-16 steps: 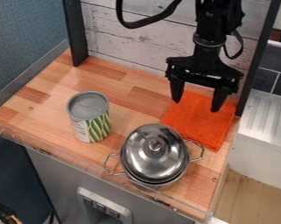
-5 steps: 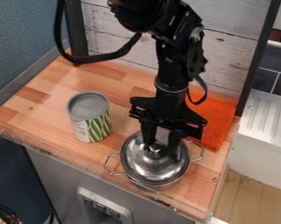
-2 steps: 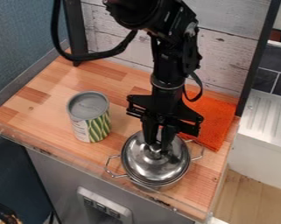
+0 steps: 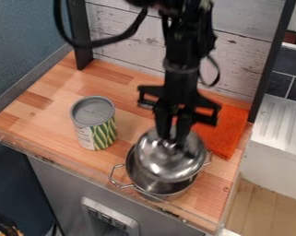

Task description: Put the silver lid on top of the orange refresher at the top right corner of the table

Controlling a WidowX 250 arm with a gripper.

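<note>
Above the steel pot, my gripper (image 4: 173, 138) is shut on the knob of the silver lid (image 4: 170, 159). The lid is raised off the pot and shifted a little up and to the right, so the pot's inside shows at its lower left. An orange cloth (image 4: 229, 131) lies flat at the right back corner of the table, partly behind the gripper and the lid.
The steel pot (image 4: 145, 183) with two wire handles stands near the table's front edge. A green-and-white can (image 4: 96, 125) stands to its left. A plank wall (image 4: 127, 41) and black posts bound the table (image 4: 63, 92) at the back.
The gripper came down onto the lid's knob and closed on it. Since the last earlier frame, the lid has risen with it, up and slightly right, uncovering part of the pot.
</note>
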